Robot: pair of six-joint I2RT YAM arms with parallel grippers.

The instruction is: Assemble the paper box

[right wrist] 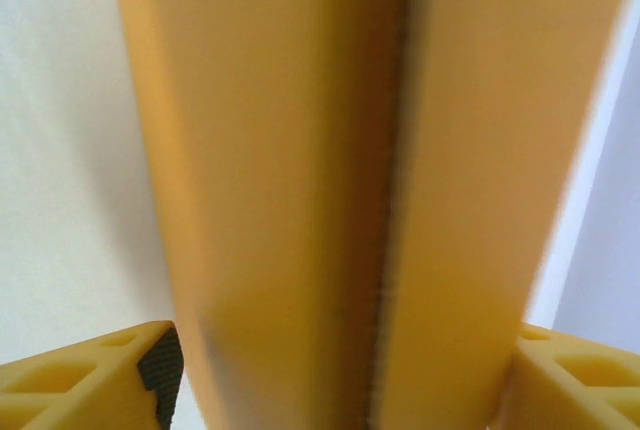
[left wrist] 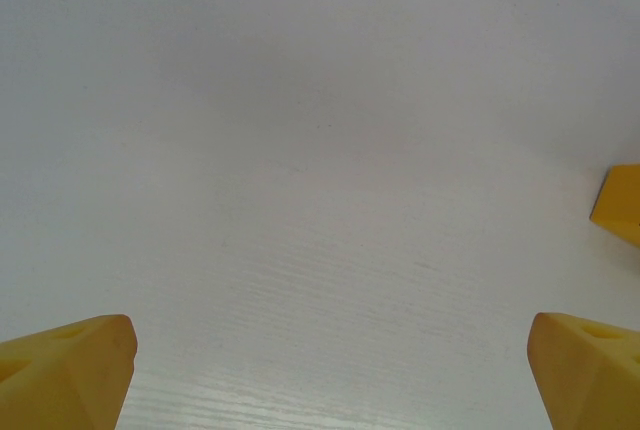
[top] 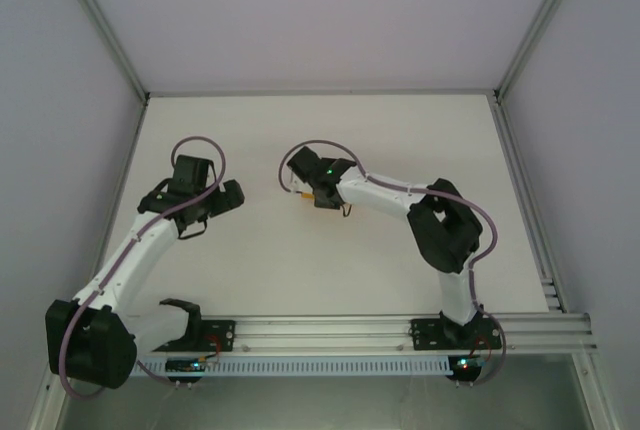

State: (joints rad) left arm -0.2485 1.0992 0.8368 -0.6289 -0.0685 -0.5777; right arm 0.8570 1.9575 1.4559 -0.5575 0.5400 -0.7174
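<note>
Paper box (right wrist: 330, 190): orange card, standing up the middle of the right wrist frame, between the two fingers of the right claw (right wrist: 340, 380). A dark seam (right wrist: 395, 210) runs top to bottom, right of centre, where two panels meet and do not look flush. The frame is blurred. The card spans nearly the whole gap. It meets the lower-right finger (right wrist: 570, 380), and the lower-left pad (right wrist: 160, 375) is just beside it or touching. Cannot tell whether this claw is clamping the card or merely framing it. In the overhead frame the claw sits centre, slightly left, with a sliver of orange at its tip.

Left claw (left wrist: 330, 375): wide open, nothing between its fingers, bare white tabletop (left wrist: 300, 150) beneath. Overhead it is left of centre, well apart from the box.

Risks, as judged:
- Thin card. A squeeze across the panels could buckle them or crease off the fold lines.
- If the hold is loose, the box may slide or tip and the seam may spring apart.
- One claw at the box and no counter-hold, so pressing a flap would likely turn the whole box instead.
- The left claw coming in this wide could knock the card.
</note>
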